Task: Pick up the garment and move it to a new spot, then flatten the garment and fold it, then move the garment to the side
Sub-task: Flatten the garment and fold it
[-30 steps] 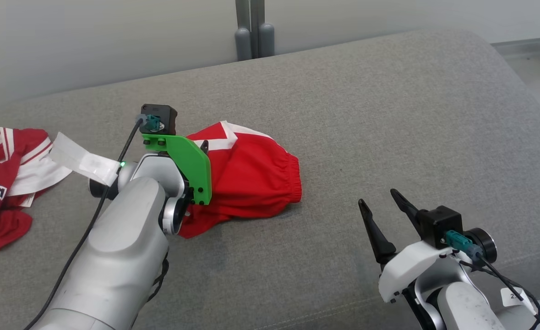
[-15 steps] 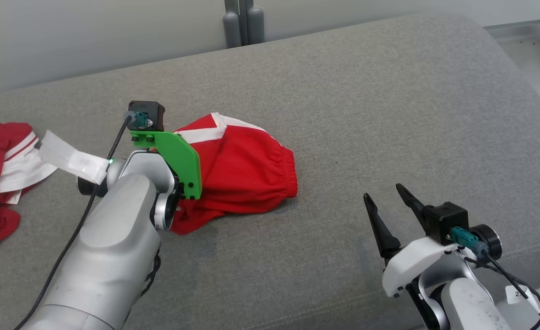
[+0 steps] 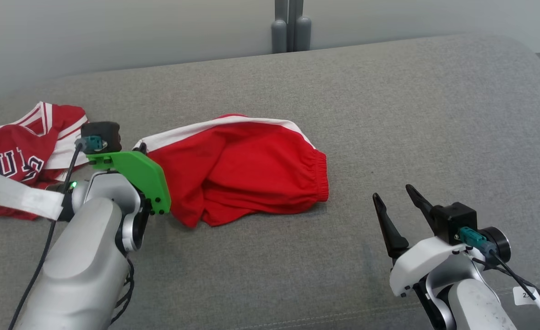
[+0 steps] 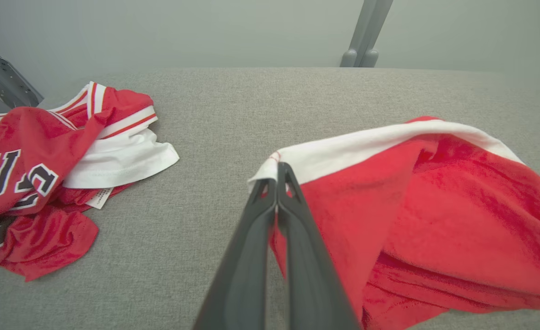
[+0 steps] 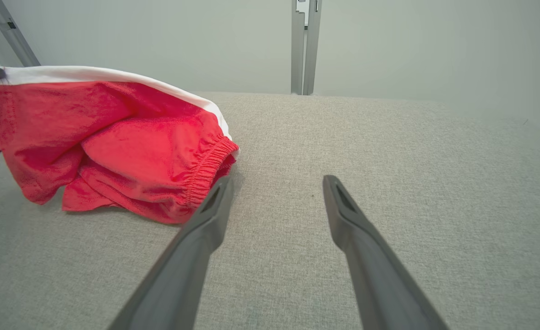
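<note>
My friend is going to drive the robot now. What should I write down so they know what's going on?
Left gripper: shut on the white-banded corner of the red shorts. That corner is lifted; the rest lies on the grey cushion.
Right gripper: open, holding nothing, over the cushion on the robot's right of the shorts.
A jersey, also red, lies crumpled at the cushion's left end.
Done: the shorts are gripped.
Left: carry them to a new spot, flatten them, fold them, move them aside.

Silver forearms (image 3: 79,275), green bracket (image 3: 137,174), cables (image 3: 41,255), teal plugs (image 3: 470,237), dark pincer fingers (image 3: 386,224).
</note>
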Available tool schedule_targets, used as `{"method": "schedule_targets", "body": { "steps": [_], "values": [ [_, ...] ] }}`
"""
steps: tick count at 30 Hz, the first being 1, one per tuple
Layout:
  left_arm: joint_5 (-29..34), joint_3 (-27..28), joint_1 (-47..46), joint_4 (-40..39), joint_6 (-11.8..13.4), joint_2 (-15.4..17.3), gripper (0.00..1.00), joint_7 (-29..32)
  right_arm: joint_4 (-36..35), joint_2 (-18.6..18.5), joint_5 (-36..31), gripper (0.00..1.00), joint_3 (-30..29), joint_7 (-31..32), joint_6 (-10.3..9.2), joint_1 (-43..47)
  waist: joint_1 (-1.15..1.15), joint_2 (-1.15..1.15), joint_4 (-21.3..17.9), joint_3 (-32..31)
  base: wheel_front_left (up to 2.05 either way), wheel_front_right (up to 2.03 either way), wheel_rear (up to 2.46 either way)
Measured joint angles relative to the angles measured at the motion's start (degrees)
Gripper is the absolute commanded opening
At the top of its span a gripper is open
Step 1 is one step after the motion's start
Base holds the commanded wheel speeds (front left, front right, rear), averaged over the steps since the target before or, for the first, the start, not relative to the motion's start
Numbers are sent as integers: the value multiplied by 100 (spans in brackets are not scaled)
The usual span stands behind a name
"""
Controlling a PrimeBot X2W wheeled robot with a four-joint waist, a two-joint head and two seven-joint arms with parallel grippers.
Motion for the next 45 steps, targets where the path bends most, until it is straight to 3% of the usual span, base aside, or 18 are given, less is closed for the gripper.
{"method": "schedule_targets", "body": {
  "steps": [11,22,23,24,25,30,39,42,45],
  "values": [
    [-92,15,1042,-836,272,552,0,219,-73,0,-5,100,-33,59,0,47,0,0,316,-120,0,0,0],
    [-148,-55,1877,-1279,435,811,0,311,-91,0,-35,100,-60,103,0,102,0,0,350,-156,0,0,0],
    [-135,-78,1903,-1292,427,837,23,269,-92,0,-42,100,-62,109,0,102,0,0,353,-162,0,0,0],
    [-110,-87,1917,-1305,431,868,76,237,-94,0,-42,100,-62,111,0,103,0,0,356,-168,0,0,0],
    [-41,-122,1924,-1329,427,915,100,185,-97,0,-42,100,-59,119,0,103,0,0,357,-175,0,0,0],
    [-27,-134,2152,-1500,439,951,100,57,-94,0,-42,100,-60,126,0,140,0,0,367,-245,0,0,0],
    [-151,140,2870,-2065,690,1094,100,-549,-120,0,-79,100,-212,201,0,346,0,0,465,-510,0,0,0],
    [-151,270,2991,-2203,797,1055,100,-936,-140,0,-93,100,-258,224,0,373,0,0,522,-571,0,0,0],
    [-274,582,3184,-2421,868,799,100,-1696,-156,0,-93,100,-272,236,0,390,0,0,592,-655,0,0,0]
  ]
}}
